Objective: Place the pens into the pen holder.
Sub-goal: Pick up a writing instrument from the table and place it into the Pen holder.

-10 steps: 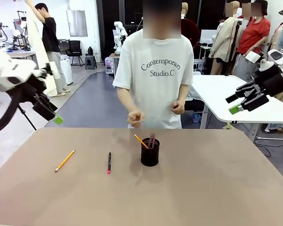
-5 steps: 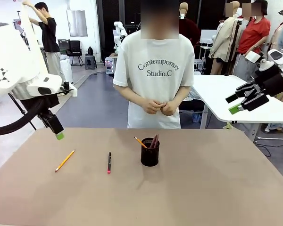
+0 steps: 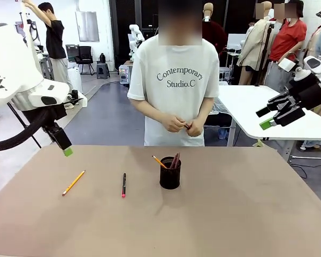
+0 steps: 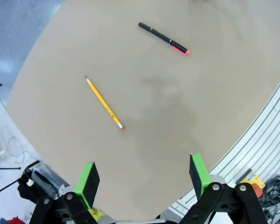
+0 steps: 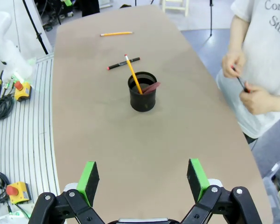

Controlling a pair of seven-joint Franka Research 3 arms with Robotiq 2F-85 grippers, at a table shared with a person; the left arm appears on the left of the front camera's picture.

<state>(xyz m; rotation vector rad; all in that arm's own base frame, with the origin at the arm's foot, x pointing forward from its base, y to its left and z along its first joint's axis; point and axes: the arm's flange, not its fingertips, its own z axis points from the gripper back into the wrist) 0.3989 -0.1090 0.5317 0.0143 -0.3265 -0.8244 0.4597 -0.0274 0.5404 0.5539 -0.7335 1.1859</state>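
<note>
Yellow pencil (image 3: 74, 182) and black pen (image 3: 123, 184) lie flat on counter (image 3: 246, 214) left of pen holder (image 3: 170, 174), probably light, stiff, slippery, so pinch mid-shaft; left end effector (image 4: 141, 168) released near pencil, right end effector (image 5: 141, 173) released, well apart.

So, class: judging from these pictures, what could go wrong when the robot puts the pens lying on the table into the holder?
1. The yellow pencil and black pen lie flat on the table; the open left fingers may scrape it or slip off such thin things.
2. The pen holder already has a second pencil and a dark-red pen leaning in it; another could catch on them or tip it.
</note>
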